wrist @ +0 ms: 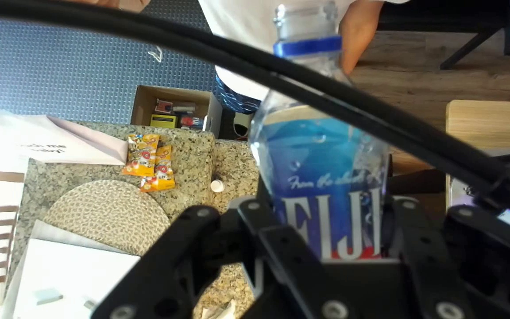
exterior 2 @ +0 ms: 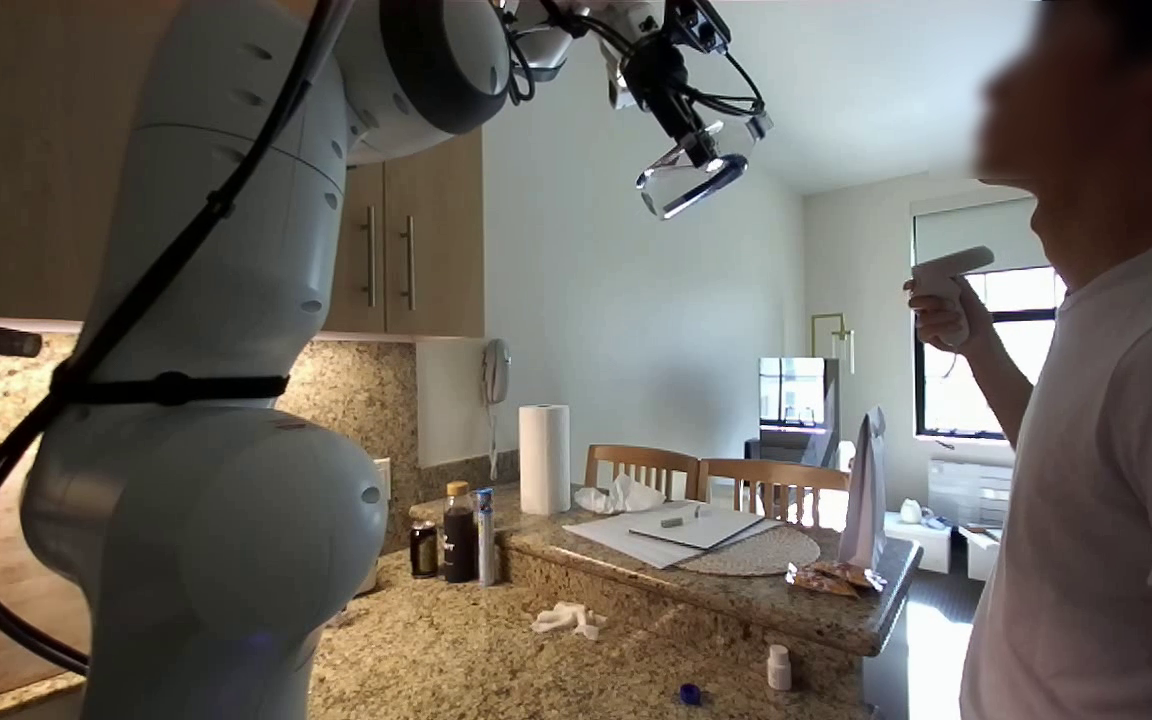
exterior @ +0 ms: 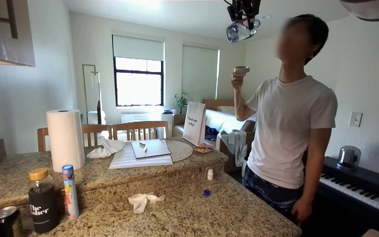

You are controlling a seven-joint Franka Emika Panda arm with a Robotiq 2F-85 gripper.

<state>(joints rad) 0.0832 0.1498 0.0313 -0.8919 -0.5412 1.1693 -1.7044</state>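
Observation:
High above the counter, my gripper (wrist: 332,208) is shut on a clear plastic water bottle (wrist: 321,168) with a blue FIJI label. Its neck has no cap, only a blue ring, and the lower end is hidden behind the fingers in the wrist view. Both exterior views show the bottle (exterior: 237,32) (exterior 2: 671,185) hanging tilted in the air, well apart from any surface. A dark cable crosses in front of it in the wrist view. On the lower counter lie a small blue cap (exterior: 207,192) and a small white bottle (exterior: 210,174), which stands upright.
A person (exterior: 288,131) stands beside the counter holding a white controller (exterior: 241,70). The raised ledge bears a paper towel roll (exterior: 65,141), a closed laptop (exterior: 150,149), a paper bag (exterior: 194,121) and snack packets (exterior: 204,148). Crumpled tissue (exterior: 145,201) lies lower down.

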